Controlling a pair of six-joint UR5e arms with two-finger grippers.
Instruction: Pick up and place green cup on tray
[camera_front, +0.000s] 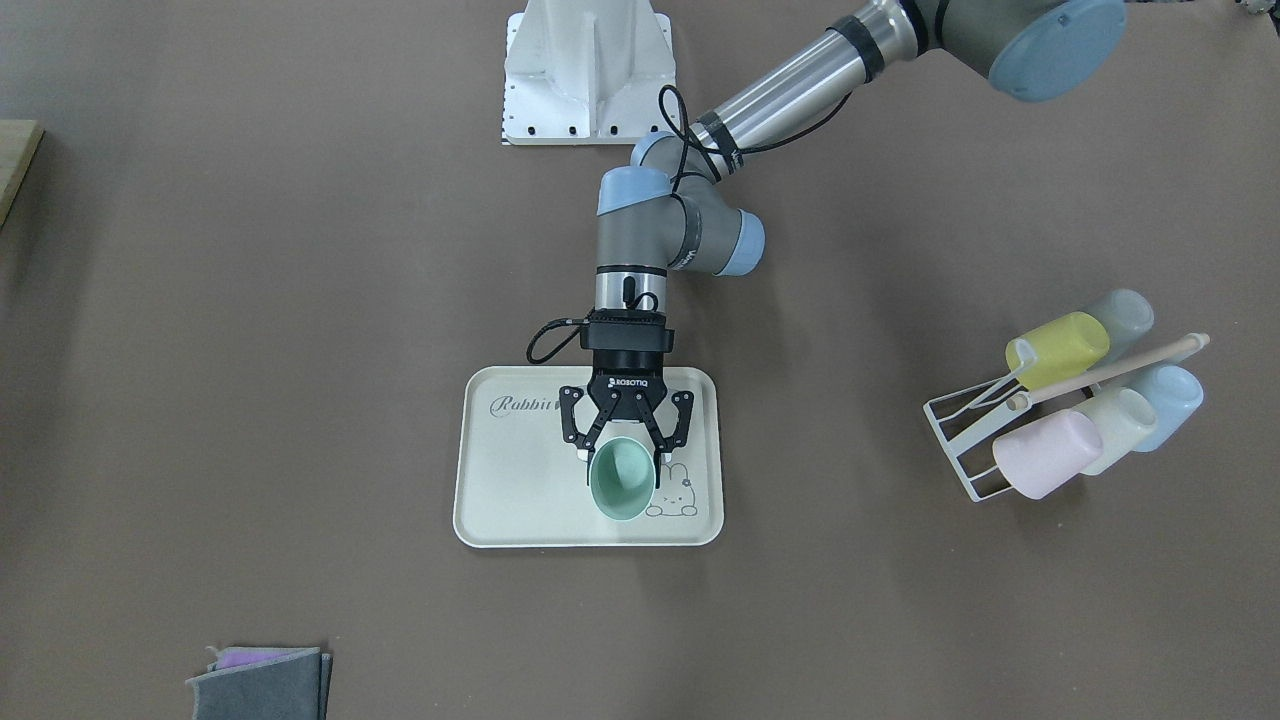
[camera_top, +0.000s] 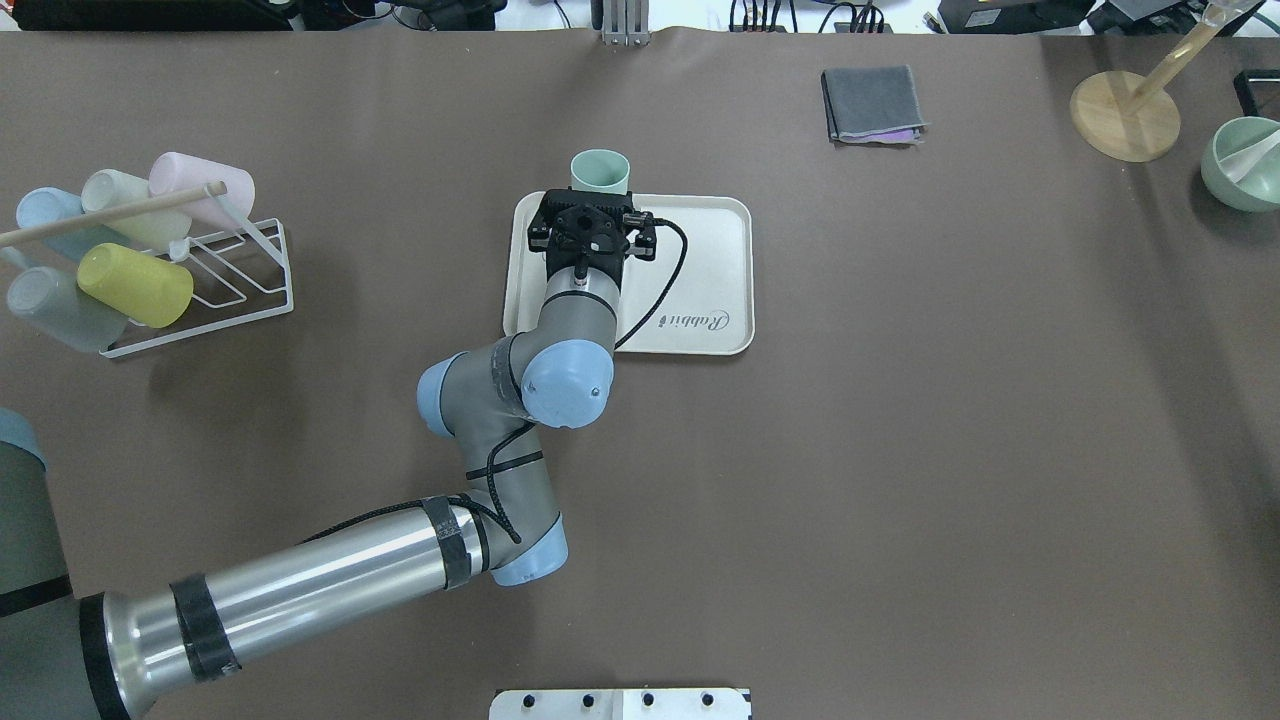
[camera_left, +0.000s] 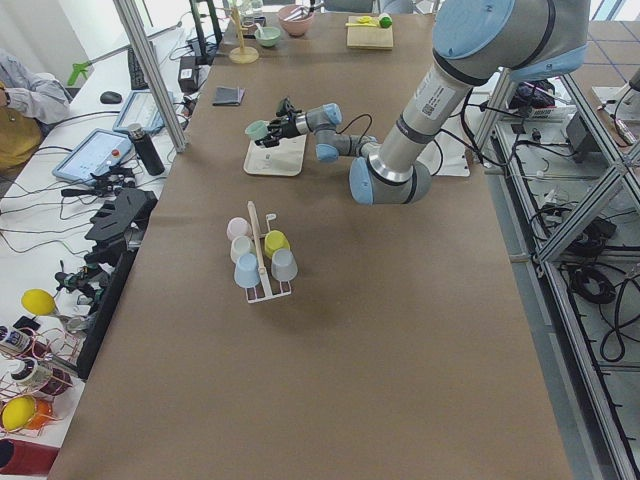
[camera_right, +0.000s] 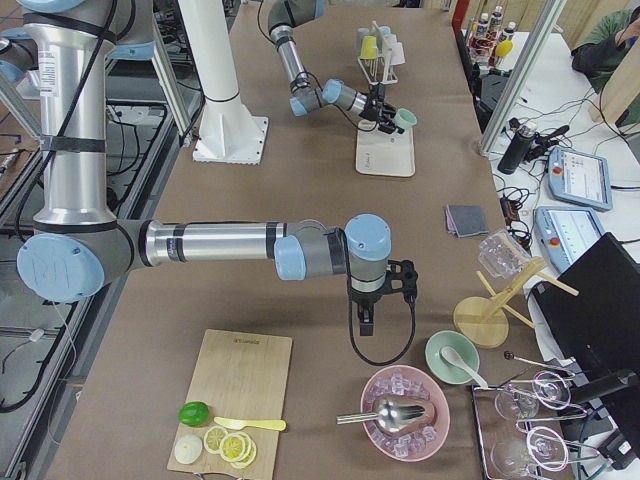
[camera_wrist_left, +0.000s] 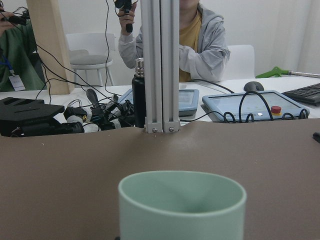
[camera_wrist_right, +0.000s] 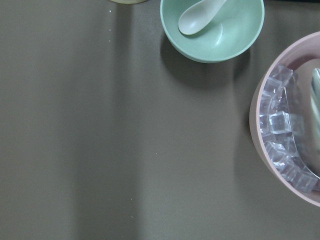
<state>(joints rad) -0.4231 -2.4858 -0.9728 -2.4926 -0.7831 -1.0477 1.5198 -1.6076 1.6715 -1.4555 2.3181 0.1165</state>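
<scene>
The green cup (camera_front: 620, 482) is upright in my left gripper (camera_front: 625, 452), which reaches in level and is shut on the cup's sides. In the front-facing view the cup hangs over the cream tray (camera_front: 510, 480), near its bunny drawing. In the overhead view the cup (camera_top: 600, 171) shows just past the tray's far rim (camera_top: 700, 205), ahead of the left gripper (camera_top: 597, 203). The left wrist view shows the cup's rim (camera_wrist_left: 182, 192) close up at the bottom. My right gripper (camera_right: 385, 285) points down far from the tray. I cannot tell whether it is open or shut.
A white wire rack (camera_top: 215, 275) holds several pastel cups at the table's left end. Folded grey cloths (camera_top: 872, 104) lie beyond the tray. A green bowl with a spoon (camera_wrist_right: 212, 27) and a pink bowl of ice (camera_wrist_right: 282, 130) sit below the right wrist.
</scene>
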